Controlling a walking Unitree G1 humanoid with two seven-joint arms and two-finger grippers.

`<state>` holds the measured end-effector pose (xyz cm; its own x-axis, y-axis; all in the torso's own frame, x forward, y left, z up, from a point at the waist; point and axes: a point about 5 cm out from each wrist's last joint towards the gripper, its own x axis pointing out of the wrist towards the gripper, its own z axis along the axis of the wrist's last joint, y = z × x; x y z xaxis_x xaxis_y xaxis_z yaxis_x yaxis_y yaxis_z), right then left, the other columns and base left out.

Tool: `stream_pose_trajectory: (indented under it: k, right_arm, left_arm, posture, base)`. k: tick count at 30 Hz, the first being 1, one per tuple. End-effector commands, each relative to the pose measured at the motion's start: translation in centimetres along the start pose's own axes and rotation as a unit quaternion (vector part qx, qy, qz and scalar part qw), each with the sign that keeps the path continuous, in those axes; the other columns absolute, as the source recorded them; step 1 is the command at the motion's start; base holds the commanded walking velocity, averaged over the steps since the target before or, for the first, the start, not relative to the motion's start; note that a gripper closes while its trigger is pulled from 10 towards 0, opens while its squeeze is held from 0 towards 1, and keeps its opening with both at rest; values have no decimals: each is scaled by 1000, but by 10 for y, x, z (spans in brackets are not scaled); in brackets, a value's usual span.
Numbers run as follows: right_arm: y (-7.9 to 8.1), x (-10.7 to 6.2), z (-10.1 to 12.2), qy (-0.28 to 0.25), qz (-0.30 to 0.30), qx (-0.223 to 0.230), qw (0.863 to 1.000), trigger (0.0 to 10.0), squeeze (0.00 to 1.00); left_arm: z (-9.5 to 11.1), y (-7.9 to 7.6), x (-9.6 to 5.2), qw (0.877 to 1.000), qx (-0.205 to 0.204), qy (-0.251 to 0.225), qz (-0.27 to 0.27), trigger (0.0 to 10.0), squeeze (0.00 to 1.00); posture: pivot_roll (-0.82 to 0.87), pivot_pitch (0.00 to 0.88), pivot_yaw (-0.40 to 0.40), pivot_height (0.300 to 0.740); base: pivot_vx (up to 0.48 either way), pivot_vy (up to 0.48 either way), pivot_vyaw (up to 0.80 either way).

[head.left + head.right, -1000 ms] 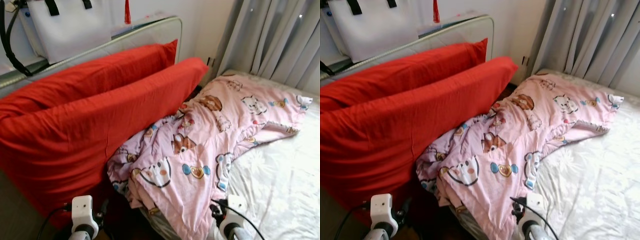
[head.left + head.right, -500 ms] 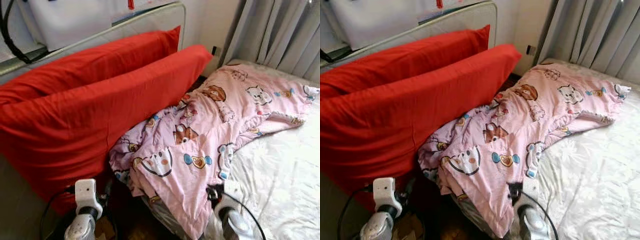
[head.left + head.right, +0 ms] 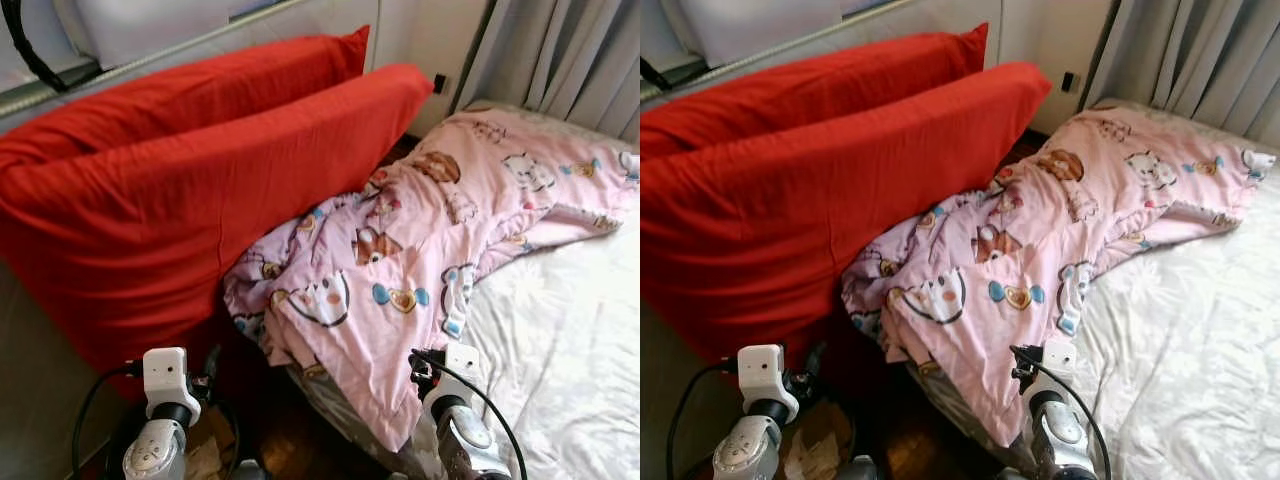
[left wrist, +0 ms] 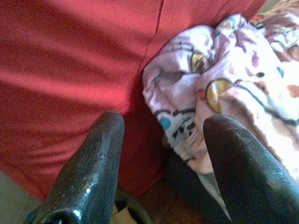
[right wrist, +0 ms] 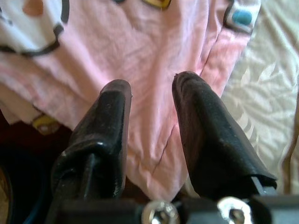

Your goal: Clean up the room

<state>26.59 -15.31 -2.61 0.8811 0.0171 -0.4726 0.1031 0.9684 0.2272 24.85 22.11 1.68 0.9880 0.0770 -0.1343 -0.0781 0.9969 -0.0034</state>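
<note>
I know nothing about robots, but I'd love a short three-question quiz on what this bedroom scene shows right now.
1. True or false: the right hand is clamped on the pink quilt.
2. What colour are the two big pillows leaning at the head of the bed?
3. The left hand points toward: A) the curtain, B) where pillow meets quilt, C) the white sheet.

Key: 1 false, its fingers are open above the quilt. 2 red. 3 B.

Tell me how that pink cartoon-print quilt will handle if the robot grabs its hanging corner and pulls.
The pink quilt lies crumpled in soft folds, so it will probably flop and stretch out rather than lift as one piece. It looks thin and light. Its bunched end rests against the red pillow, which may drag on it. The right end effector, open, hovers at the hanging corner.
</note>
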Motion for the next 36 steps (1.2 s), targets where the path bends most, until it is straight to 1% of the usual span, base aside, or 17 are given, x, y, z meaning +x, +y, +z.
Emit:
stream_pose_trajectory:
  k: [1,3,5,8,10,12,14,15,16,19,21,25,27,33,36]
  right_arm:
    - [2,1,0,1,3,1,1000,10000,0]
    - [-2,1,5,-10,0,2,1000,10000,0]
    - [-4,2,6,-9,-2,-2,1000,10000,0]
    - [-10,3,10,-6,-17,8,1000,10000,0]
    - [-10,4,12,-8,-18,12,1000,10000,0]
    - [-11,5,15,-8,-16,15,1000,10000,0]
    - [-12,5,16,-8,-16,16,1000,10000,0]
    - [-12,7,18,-4,-15,13,1000,10000,0]
    - [-11,8,19,0,-14,9,1000,10000,0]
    - [-11,9,23,-5,-12,5,1000,10000,0]
    - [-11,9,27,-24,-12,15,1000,10000,0]
    - [-10,10,27,-20,-15,15,1000,10000,0]
    - [-8,11,29,-24,-15,18,999,10000,0]
    - [-9,10,28,-22,-12,18,1000,10000,0]
    - [-11,9,23,-2,-11,16,1000,10000,0]
  left_arm:
    - [-3,1,-4,1000,-3,12,5,10000,0]
    - [-4,-5,-5,1000,-11,15,5,10000,0]
    - [-3,-8,-4,1000,-14,13,4,10000,0]
    - [0,-12,-4,1000,-19,6,3,10000,0]
    - [1,-12,-5,1000,-22,5,5,10000,0]
    - [3,-13,-6,1000,-27,4,8,10000,0]
    - [4,-14,-7,1000,-29,2,9,10000,0]
    - [6,-16,-6,999,-32,-1,8,10000,0]
    - [7,-17,-6,999,-34,-4,8,10000,0]
    - [9,-20,-5,999,-39,-9,6,10000,0]
    - [10,-23,-6,999,-39,-11,1,10000,0]
    - [11,-22,-6,999,-38,-11,0,10000,0]
    - [14,-20,-5,999,-39,-12,4,10000,0]
    - [17,-21,-4,999,-46,-14,5,10000,0]
    - [23,-24,-2,998,-51,-24,3,10000,0]
  posture:
    - [158,177,-35,660]
    - [159,183,-43,660]
    - [162,188,-48,660]
    - [175,212,-55,660]
    - [175,212,-55,660]
    - [177,238,-61,660]
    - [177,238,-61,660]
    - [181,265,-69,660]
    - [182,272,-70,660]
    - [180,286,-70,640]
    - [179,296,-71,640]
    - [176,300,-70,640]
    - [170,302,-69,640]
    - [163,306,-77,640]
    - [171,309,-83,635]
  base:
    - [0,0,0]
    - [0,0,0]
    - [0,0,0]
    - [0,0,0]
    - [0,0,0]
    - [0,0,0]
    - [0,0,0]
    - [0,0,0]
    - [0,0,0]
    - [0,0,0]
    - [0,0,0]
    - [0,0,0]
    - [0,0,0]
    - [0,0,0]
    - [0,0,0]
